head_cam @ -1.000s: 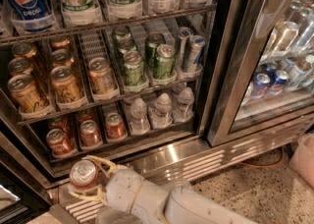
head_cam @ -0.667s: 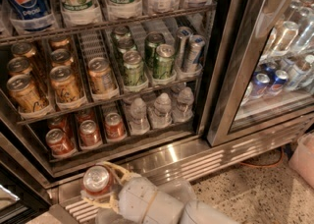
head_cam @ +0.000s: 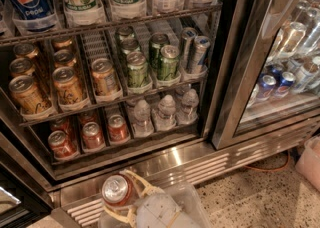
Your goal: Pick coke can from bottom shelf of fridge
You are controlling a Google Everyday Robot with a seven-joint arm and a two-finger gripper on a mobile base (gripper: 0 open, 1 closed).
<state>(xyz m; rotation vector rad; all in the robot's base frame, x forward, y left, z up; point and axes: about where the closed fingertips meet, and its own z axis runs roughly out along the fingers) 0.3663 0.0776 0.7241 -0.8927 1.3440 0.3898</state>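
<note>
The pick is nearly done. My gripper [head_cam: 120,195] is low at the near edge of the scene, in front of the fridge [head_cam: 175,161] and clear of its steel sill. My cream fingers [head_cam: 141,183] are curled round the coke can [head_cam: 116,190], pinching it from both sides. The can stands upright in that grip, silver top and pull tab facing up, outside the cabinet and below the bottom shelf [head_cam: 150,140].

What remains, as I judge it, is to carry the can away. That means keeping the squeeze steady and pulling back toward the near side without tipping the can or knocking the sill.

The can is thin aluminium, smooth and round, so it could slip or dent if I press unevenly. My fingers look pale and slightly flexible, bowed to its curve.

Behind, the bottom shelf is dark wire with clear plastic lanes. It holds several more red cans [head_cam: 92,135] on the left and small water bottles [head_cam: 165,112] to their right. The rack above carries orange-gold cans [head_cam: 67,84] and green cans [head_cam: 137,69]. The fridge frame is bright ribbed steel, and the floor [head_cam: 250,202] is speckled stone.
</note>
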